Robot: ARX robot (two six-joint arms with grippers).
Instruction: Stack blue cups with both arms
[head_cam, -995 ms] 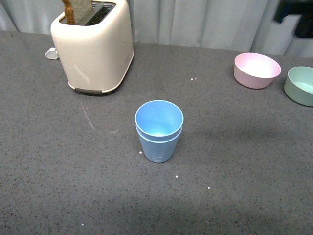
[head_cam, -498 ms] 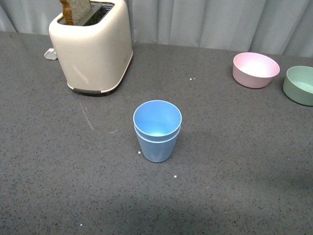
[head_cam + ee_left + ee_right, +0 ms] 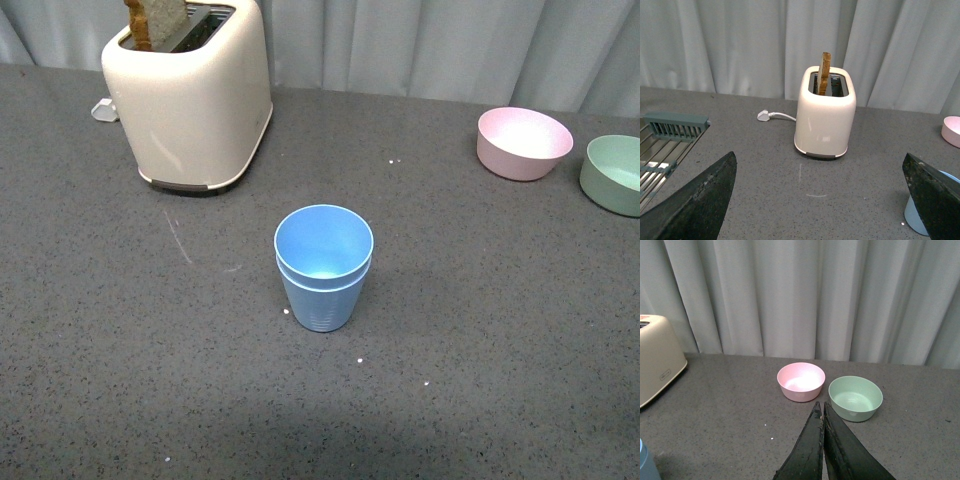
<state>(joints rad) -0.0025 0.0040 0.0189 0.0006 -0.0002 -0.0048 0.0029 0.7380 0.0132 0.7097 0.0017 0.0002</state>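
We see blue cups (image 3: 323, 268) nested upright, one inside other, centre of front frame on grey table (image 3: 500, 330). No arm in that frame. Cream toaster (image 3: 190, 95) upper left, bread slice (image 3: 155, 22) sticking out; pink bowl (image 3: 524, 143) and green bowl (image 3: 613, 174) upper right. Left gripper (image 3: 820, 200) spread wide, empty, cups at its lower right frame edge. Right gripper (image 3: 822, 440) fingers pressed together, nothing held, bowls beyond.

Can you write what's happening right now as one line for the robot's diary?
blue cups: nested, upright on table | left end effector: open, empty | right end effector: shut, empty | toaster: bread in slot
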